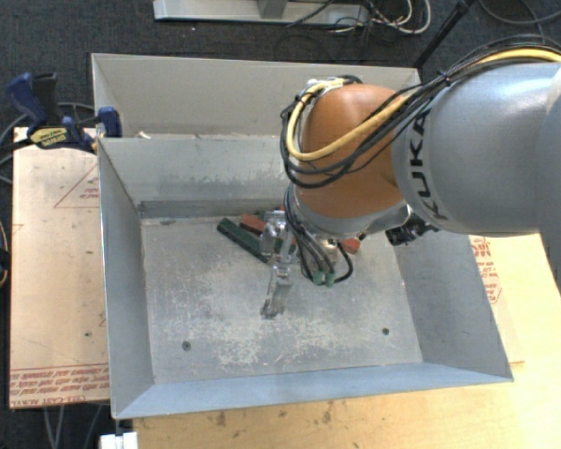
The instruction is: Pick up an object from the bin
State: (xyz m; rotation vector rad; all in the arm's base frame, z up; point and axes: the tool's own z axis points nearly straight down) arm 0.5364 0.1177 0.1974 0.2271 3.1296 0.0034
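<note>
**A:** Where's the gripper (272, 309)?

**B:** Low over bare floor in the middle of the bin (206, 344), hanging from the orange wrist. I see nothing in it. Whether it's released or clenched, I cannot tell.

**A:** And the nearest thing?

**B:** A green bar (242, 235), up and to the left of the tip, near the foot of the back wall. A brown piece (252, 221) lies just behind it and seems to touch it. A red piece (352, 244) peeks out to the right, under the wrist.

**A:** How does the bar lie?

**B:** Flat, I'd say. Its long axis runs from upper left to lower right, and the lower right end points toward the gripper's body. That end is partly hidden by it.

**A:** What could go wrong?

**B:** My guess is a grab here would close on bare floor, since the tip sits apart from the bar. Closing along the bar's length rather than across it could let it slip out or swing. Coming at it near the wall might also catch the brown piece or nudge both away.
</note>
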